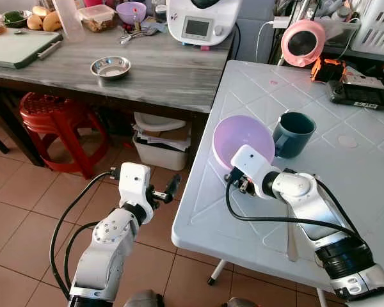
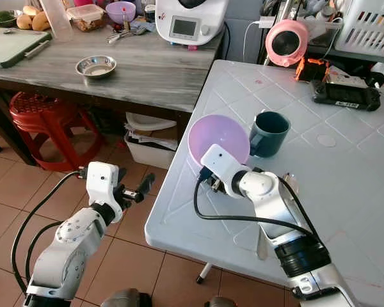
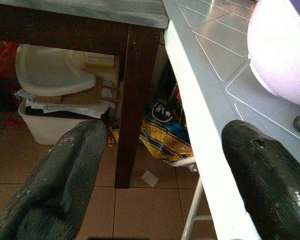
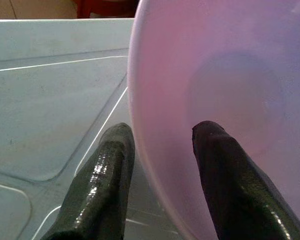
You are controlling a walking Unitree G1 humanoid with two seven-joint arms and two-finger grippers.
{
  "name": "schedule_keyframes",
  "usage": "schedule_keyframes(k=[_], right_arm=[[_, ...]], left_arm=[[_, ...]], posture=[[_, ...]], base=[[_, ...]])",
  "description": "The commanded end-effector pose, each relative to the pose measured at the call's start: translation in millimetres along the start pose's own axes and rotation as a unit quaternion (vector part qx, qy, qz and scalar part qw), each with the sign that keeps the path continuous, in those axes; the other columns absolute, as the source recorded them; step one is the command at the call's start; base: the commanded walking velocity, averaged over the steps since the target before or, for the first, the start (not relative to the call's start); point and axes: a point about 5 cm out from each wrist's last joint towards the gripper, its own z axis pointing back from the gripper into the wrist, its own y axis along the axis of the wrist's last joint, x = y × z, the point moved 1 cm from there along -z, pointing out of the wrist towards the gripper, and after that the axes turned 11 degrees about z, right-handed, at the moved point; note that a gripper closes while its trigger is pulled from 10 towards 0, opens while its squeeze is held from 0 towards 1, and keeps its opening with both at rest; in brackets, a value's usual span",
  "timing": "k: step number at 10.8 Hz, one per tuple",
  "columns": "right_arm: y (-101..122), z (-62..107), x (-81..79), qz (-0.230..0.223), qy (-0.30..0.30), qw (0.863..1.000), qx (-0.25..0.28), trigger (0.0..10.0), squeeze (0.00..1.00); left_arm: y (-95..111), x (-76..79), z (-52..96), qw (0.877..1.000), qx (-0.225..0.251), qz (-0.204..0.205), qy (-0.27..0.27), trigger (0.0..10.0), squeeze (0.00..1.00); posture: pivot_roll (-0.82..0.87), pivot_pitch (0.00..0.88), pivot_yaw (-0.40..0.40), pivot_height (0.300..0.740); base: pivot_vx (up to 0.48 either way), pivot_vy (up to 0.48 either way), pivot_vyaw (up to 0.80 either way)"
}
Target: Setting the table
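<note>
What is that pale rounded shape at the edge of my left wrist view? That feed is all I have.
Observer: A purple bowl, tilted on the white table, with the right gripper open around its rim: one finger inside, one outside.
Operator: Anything close to it?
Observer: A dark green mug stands upright right beside it.
Operator: And my left gripper?
Observer: The left gripper is open, off the table's edge, above the tiled floor.

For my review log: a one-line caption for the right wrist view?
Right gripper is open around the purple bowl's rim, one finger inside, one outside, above the white table.
</note>
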Motion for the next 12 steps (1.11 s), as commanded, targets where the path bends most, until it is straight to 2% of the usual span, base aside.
schedule_keyframes(k=[1, 12], right_arm=[[-1, 0.1, -2.9, 0.006, 0.011, 1.000, -0.001, 0.0, 0.00], [-3, -1.2, -15.9, 0.030, 0.018, 0.999, 0.013, 0.0, 0.00]], left_arm=[[1, -1.2, -1.5, 1.000, -0.005, -0.007, 0.003, 10.0, 0.00], [-2, -3.7, -3.3, 1.000, -0.005, -0.007, 0.015, 10.0, 0.00]], posture=[[0.02, 0.014, 0.010, 0.740], [0.01, 0.000, 0.007, 0.740]], base=[[0.000, 0.000, 0.00], [0.000, 0.000, 0.00]])
